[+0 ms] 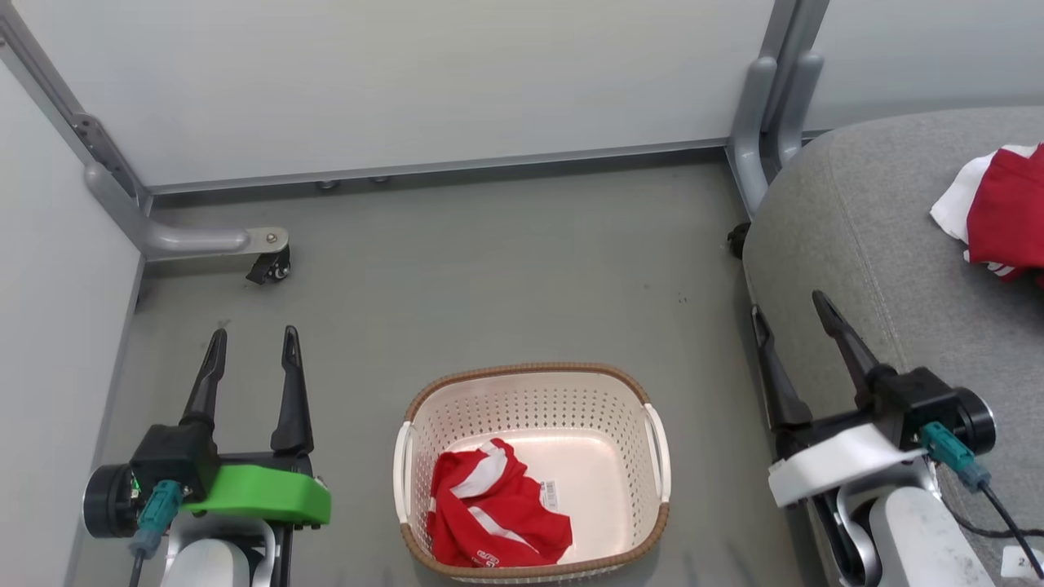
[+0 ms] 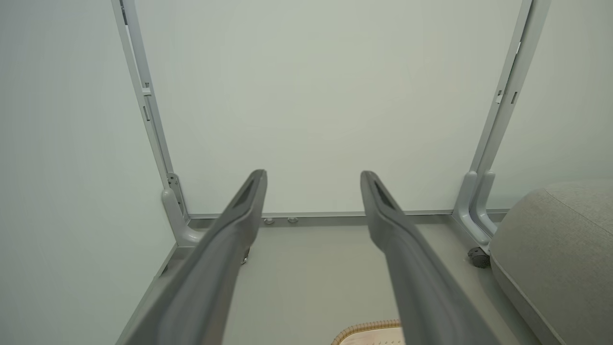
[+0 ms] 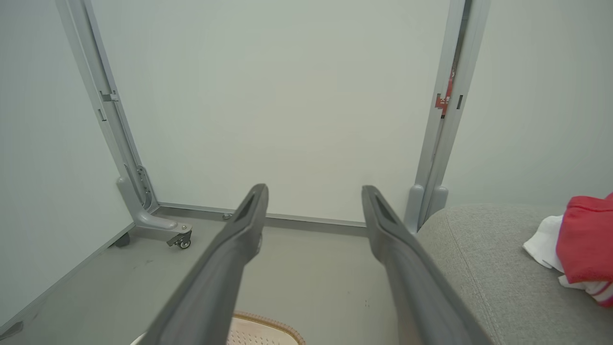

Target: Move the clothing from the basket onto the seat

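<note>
Over on the right sits the grey seat [image 1: 881, 244], with 1 red-and-white piece of clothing [image 1: 1007, 212] lying on it. Down on the floor [image 1: 489, 269], the basket [image 1: 522, 371] has 1 more crumpled red garment [image 1: 489, 505] in its left half. The left gripper [image 1: 254, 334] and right gripper [image 1: 789, 306] flank the basket, jaws spread wide, holding nothing.

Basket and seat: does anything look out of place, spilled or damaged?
Nothing stands out. The basket stands upright with one crumpled red garment inside; another red and white garment lies on the seat.
</note>
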You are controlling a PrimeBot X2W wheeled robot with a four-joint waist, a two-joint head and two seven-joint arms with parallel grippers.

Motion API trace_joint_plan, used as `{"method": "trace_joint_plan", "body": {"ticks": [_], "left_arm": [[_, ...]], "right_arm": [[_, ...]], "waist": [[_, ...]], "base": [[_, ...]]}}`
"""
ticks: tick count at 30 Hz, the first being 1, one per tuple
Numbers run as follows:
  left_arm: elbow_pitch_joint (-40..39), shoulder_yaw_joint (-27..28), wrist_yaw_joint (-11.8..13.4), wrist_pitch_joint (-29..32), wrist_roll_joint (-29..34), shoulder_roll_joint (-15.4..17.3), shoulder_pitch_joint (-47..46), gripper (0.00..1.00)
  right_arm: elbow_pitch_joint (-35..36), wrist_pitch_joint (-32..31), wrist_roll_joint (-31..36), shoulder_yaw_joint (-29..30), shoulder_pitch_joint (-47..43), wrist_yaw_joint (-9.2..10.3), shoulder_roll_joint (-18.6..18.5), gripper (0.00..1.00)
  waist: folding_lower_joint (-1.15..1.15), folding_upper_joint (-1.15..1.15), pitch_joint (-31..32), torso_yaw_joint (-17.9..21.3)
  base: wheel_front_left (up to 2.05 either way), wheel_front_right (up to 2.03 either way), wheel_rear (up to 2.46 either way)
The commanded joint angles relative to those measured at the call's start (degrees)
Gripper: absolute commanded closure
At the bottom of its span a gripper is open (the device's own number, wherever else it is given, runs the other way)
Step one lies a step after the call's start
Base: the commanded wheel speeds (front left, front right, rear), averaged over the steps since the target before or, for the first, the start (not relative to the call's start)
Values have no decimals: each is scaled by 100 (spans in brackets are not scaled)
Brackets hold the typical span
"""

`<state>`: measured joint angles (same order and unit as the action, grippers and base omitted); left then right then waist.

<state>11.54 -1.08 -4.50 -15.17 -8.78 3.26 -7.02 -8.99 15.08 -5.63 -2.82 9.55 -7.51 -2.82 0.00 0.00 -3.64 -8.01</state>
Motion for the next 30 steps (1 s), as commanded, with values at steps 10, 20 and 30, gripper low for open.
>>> {"method": "trace_joint_plan", "body": {"ticks": [10, 20, 30], "left_arm": [[-104, -73, -35, 4, 105, -24, 248, 0], [-90, -92, -47, 4, 116, -32, 238, 0], [-81, -44, -63, 4, 117, -36, 183, 0]], "right_arm": [[250, 14, -154, 47, -495, 4, -15, 0], [253, 14, -194, 54, -543, 4, -15, 0], [218, 14, -177, 55, -437, 4, -14, 0]], "waist": [[0, 0, 148, -57], [0, 0, 94, -54], [0, 0, 30, -16]], "base": [[0, 0, 0], [0, 0, 0], [0, 0, 0]]}}
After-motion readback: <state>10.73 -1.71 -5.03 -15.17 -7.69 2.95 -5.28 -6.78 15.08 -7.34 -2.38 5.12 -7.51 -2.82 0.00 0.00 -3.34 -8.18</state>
